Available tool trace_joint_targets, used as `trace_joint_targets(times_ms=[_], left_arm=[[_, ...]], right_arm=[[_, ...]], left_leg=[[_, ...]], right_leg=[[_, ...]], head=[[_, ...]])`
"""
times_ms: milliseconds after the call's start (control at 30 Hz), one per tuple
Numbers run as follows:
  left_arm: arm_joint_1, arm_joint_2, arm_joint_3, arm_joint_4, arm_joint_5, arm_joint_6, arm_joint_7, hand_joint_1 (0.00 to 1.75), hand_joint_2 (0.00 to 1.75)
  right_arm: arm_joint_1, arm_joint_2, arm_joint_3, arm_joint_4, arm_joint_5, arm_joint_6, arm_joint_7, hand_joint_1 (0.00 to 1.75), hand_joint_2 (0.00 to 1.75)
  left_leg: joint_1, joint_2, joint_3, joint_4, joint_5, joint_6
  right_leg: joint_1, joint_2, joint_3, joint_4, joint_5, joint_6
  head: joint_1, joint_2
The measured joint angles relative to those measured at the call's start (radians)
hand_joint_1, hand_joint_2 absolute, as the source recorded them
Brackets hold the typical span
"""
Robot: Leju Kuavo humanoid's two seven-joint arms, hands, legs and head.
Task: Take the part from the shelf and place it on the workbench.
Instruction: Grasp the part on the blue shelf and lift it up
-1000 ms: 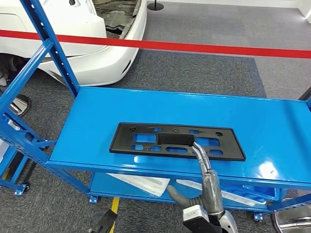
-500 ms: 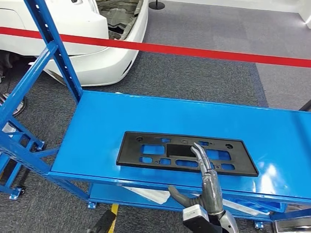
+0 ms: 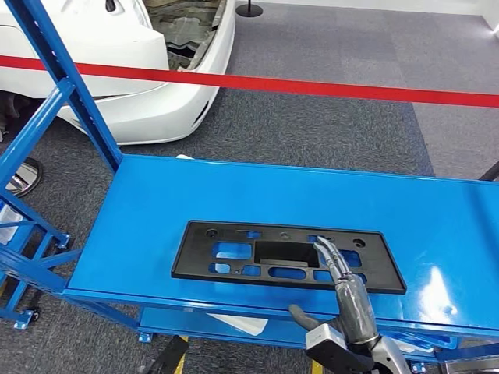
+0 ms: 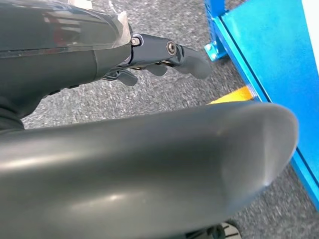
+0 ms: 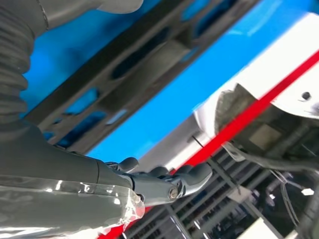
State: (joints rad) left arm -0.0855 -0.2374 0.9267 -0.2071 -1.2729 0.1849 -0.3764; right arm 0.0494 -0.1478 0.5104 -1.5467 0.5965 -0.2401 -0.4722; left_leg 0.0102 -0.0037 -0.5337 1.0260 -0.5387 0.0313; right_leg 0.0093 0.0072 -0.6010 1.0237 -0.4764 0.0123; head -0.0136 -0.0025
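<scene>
Right hand (image 3: 351,300) at lower right of frame, fingers extended and apart, holding nothing, tips reaching over near edge of black part (image 3: 288,255); contact we cannot tell. Left hand (image 4: 165,52) hangs over floor, fingers loosely apart, empty. Part lies flat at centre on blue shelf (image 3: 153,206). We judge grasp not made; lift and transfer remain. White car (image 3: 141,70) behind red tape (image 3: 353,88), upper left.

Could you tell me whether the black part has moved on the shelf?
No. The black part keeps its place against the shelf top's front edge; the camera shifted.
</scene>
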Motion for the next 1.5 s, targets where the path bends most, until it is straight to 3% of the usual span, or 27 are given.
trace_joint_targets(times_ms=[200,433,667,1033,1300,1500], left_arm=[[0.000,0.001,-0.001,0.000,-0.011,0.000,0.008,0.00,0.00],[0.000,0.001,-0.006,0.000,-0.014,-0.011,0.009,0.00,0.00],[-0.002,0.001,-0.017,0.000,-0.027,-0.017,0.011,0.00,0.00],[-0.005,0.001,-0.020,0.000,-0.028,-0.022,0.013,0.00,0.00],[-0.005,0.001,-0.024,0.000,-0.031,-0.024,0.015,0.00,0.00],[-0.006,0.001,-0.026,0.000,-0.035,-0.025,0.023,0.00,0.00]], right_arm=[[-0.002,-0.061,-0.037,-0.014,-0.057,0.119,0.000,0.00,1.75],[-0.005,-0.126,-0.065,-0.033,-0.120,0.252,-0.018,0.00,1.75],[-0.042,-0.207,-0.087,-0.036,-0.085,0.334,-0.014,0.00,1.75],[-0.149,-0.290,-0.062,0.008,0.022,0.340,0.027,0.00,1.75],[-0.235,-0.300,-0.013,0.065,0.138,0.266,0.072,0.00,1.75],[-0.298,-0.299,0.040,0.122,0.179,0.262,0.082,0.00,1.75]], left_leg=[[0.000,0.000,0.004,-0.009,0.001,-0.005],[-0.001,0.000,0.004,-0.010,0.000,-0.008],[-0.006,0.000,0.006,-0.010,0.000,-0.008],[-0.007,0.000,0.007,-0.010,0.000,-0.007],[-0.007,0.000,0.007,-0.010,0.000,-0.007],[-0.007,0.000,0.007,-0.010,0.000,-0.007]], right_leg=[[0.001,0.000,-0.001,0.000,-0.005,-0.007],[0.000,0.000,0.000,0.001,-0.005,-0.008],[-0.004,-0.001,0.003,0.000,-0.005,-0.007],[-0.005,-0.001,0.003,0.000,-0.005,-0.007],[-0.005,-0.001,0.003,0.000,-0.005,-0.007],[-0.005,-0.001,0.003,0.000,-0.005,-0.007]], head=[[0.000,0.000],[0.000,0.000],[0.000,0.000],[0.000,0.000],[0.000,0.000],[0.000,0.000]])
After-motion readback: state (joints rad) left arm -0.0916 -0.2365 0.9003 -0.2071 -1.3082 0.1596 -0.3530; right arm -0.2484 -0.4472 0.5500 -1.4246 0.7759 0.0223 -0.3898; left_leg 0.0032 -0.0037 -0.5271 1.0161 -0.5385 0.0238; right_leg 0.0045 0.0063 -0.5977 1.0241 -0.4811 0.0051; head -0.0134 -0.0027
